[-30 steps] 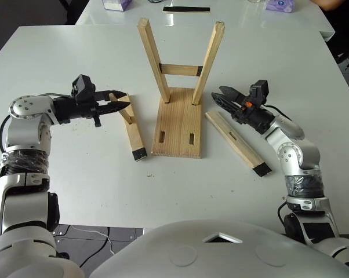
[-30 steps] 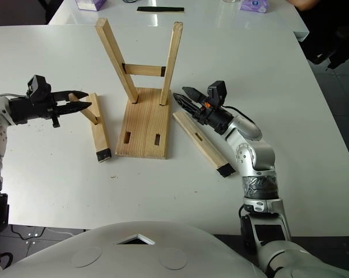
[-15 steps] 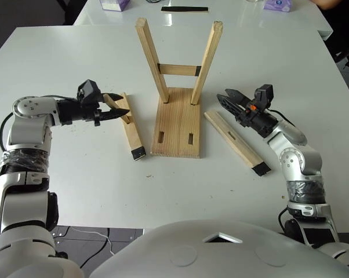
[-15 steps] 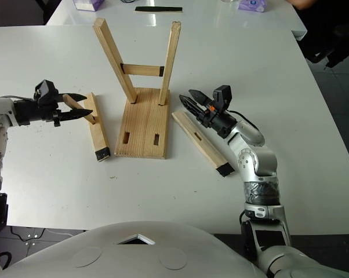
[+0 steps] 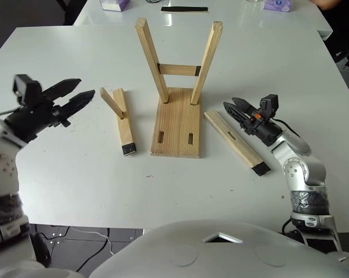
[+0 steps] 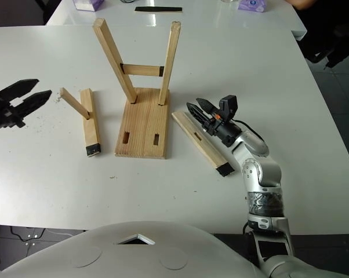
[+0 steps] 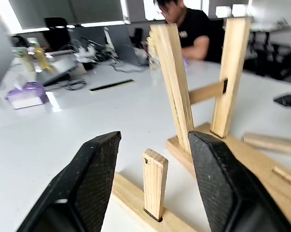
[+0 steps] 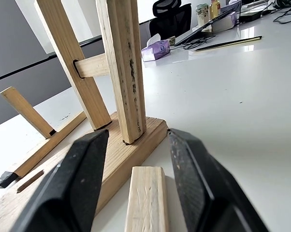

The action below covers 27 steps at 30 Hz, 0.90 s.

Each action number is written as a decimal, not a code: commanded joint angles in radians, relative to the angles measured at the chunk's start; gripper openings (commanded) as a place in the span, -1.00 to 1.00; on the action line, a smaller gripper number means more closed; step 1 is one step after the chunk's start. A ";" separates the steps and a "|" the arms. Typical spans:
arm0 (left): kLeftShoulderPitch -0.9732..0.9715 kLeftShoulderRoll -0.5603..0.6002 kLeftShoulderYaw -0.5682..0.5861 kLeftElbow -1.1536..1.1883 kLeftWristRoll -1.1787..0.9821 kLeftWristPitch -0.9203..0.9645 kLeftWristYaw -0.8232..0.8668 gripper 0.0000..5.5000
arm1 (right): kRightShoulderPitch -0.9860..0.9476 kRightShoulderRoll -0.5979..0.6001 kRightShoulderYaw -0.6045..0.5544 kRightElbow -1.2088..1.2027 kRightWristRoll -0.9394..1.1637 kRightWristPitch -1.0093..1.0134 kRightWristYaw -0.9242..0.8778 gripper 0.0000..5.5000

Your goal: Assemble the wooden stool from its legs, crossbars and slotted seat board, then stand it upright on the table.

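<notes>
Weighing the next pick: right leg, most likely. Lies flat on the table just right of the board, long axis running from far-left to near-right, dark-capped end nearest the robot. Sits just beside the right gripper, far end a touch toward the board from the tips. Seen from the right wrist, points its plain end into the gap between the fingers. Right gripper part open, holding nothing, low over the table. Calls, by this reading, for a short advance and a close across the narrow width (not along the length).

Left leg, with a crossbar stub sticking up out of it, lies left of the board, roughly parallel to its long edge. Left gripper likewise part open and empty, but well apart from that leg, off to the left. Right arm clearly the nearer to its piece.

Board flat, with two legs and a crossbar upright in the far slots. Near two slots bare.
</notes>
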State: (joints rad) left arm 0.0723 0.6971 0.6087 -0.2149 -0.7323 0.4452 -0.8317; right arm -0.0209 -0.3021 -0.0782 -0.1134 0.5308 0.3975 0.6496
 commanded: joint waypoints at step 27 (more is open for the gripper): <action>-0.378 -0.483 -0.239 -0.070 0.526 -0.181 0.979 -0.06 | -0.254 0.029 -0.016 0.289 -0.121 -0.021 -0.128 -0.19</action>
State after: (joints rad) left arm -0.2838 0.1971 0.3589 -0.3294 -0.1943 0.2544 0.1683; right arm -0.2602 -0.2762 -0.1062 0.1632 0.4246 0.3880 0.5156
